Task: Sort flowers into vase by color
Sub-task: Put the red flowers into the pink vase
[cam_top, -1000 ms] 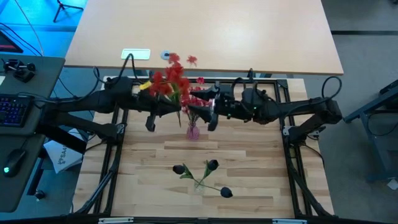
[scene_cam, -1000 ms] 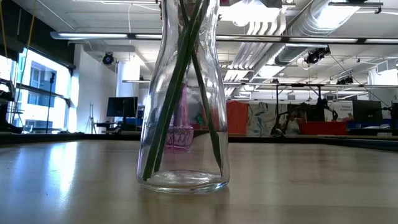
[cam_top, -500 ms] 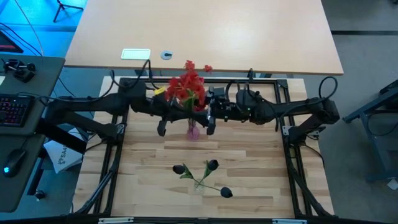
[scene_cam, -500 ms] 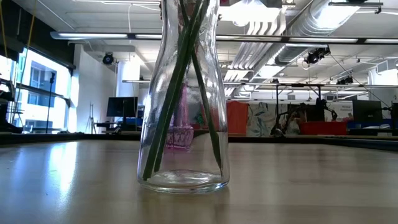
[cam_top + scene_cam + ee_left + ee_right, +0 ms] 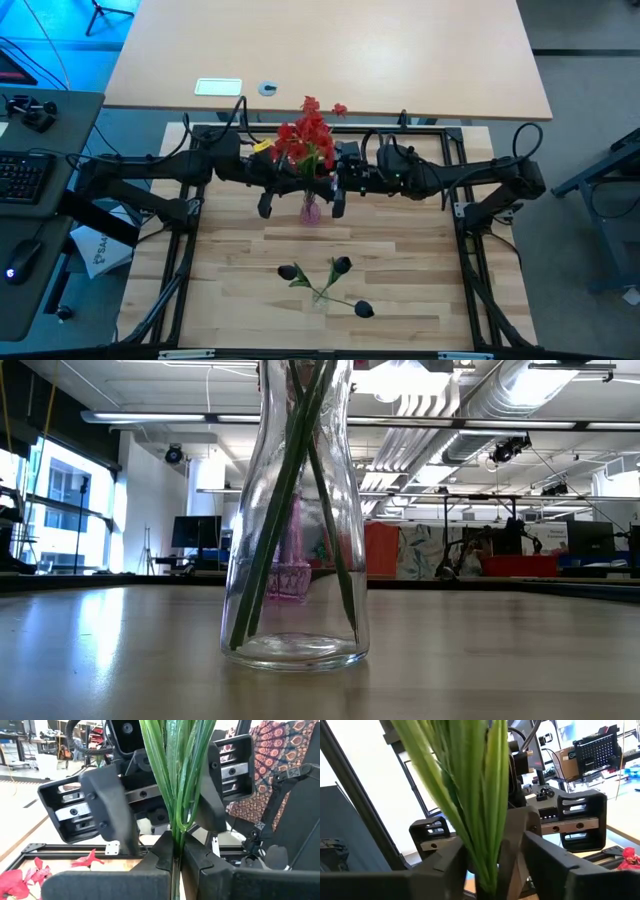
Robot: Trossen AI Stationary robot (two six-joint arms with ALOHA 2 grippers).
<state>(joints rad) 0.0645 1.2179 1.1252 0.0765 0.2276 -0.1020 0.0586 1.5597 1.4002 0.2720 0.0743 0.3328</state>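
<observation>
Red flowers (image 5: 305, 140): bright red clustered blossoms on thin green stalks, bunched upright over the small pink vase (image 5: 311, 211) at the back-centre of the wooden table (image 5: 400, 280). The three dark flowers (image 5: 327, 282), near-black blooms on green stalks, sat in the clear glass vase (image 5: 295, 520) nearer the front of the table, heads splayed outward.

Left gripper (image 5: 284, 180) was just left of the red stems, fingers fully closed on them; in the left wrist view the green stalks (image 5: 175, 775) ran straight down into the seam between its pads. Right gripper (image 5: 331, 182) sat just right of the stems, facing the left one; its fingers (image 5: 447, 865) stood partly apart with the stalks passing between them, and contact probably wasn't firm, though I couldn't tell for sure.

Versus a second earlier: the red bunch had been leaning left, off the pink vase, with both arms spread wider. Now it stood more upright and centred over the vase, both grippers drawn in close, right fingers narrower. The dark flowers hadn't moved.

Poor visibility: in the low view the glass vase's top was cut off, with only stalks visible and the pink vase a blur behind it. Whether the red stem ends were actually inside the pink vase was hidden by blossoms and grippers.
</observation>
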